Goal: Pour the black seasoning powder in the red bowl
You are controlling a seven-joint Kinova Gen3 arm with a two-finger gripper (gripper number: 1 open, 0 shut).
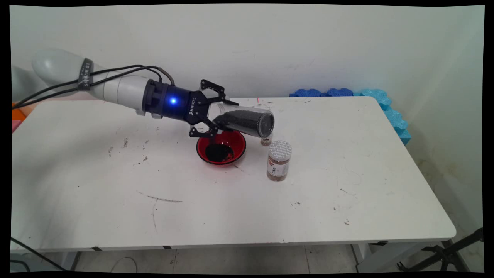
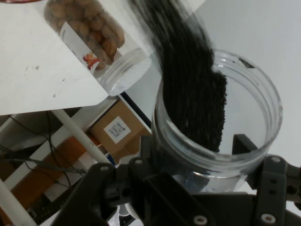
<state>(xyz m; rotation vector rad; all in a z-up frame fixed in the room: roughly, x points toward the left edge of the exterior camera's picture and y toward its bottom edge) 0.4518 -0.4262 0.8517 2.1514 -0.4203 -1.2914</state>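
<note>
Above the red round bowl (image 1: pixel 221 147), near the middle of the white desk (image 1: pixel 216 200):

Item 1. Black two-finger tool (image 1: pixel 211 116), reaching in from the left on the white arm, nearly level. State: clenched around the mouth end of item 2, one finger over it and one under. In the hand view the black linkage (image 2: pixel 155 197) cradles the jar's clear wall from below.

Item 2. Clear cylindrical plastic jar (image 1: pixel 244 120) holding fine black grains (image 2: pixel 197 94). Held on its side, base end pointing away from the tool and open mouth at the tool; judged a pouring attitude, since the grains are streaming out of the mouth, with the base end still full of them. Position: off the desk, its mouth end over the bowl, its base end beyond the bowl's right rim.

Item 3. Red bowl, standing on the desk directly under the tool's lower finger. Contains a dark heap of black grains, with a few brownish bits at its right edge.

Item 4. Small clear jar of brown nuts with a pale patterned lid (image 1: pixel 278 160), upright on the desk, just right of the bowl and below item 2's base end, apart from both.

Item 5. Smaller clear jar (image 1: pixel 266 140), upright behind item 4, largely hidden by item 2; contents cannot be told.
</note>
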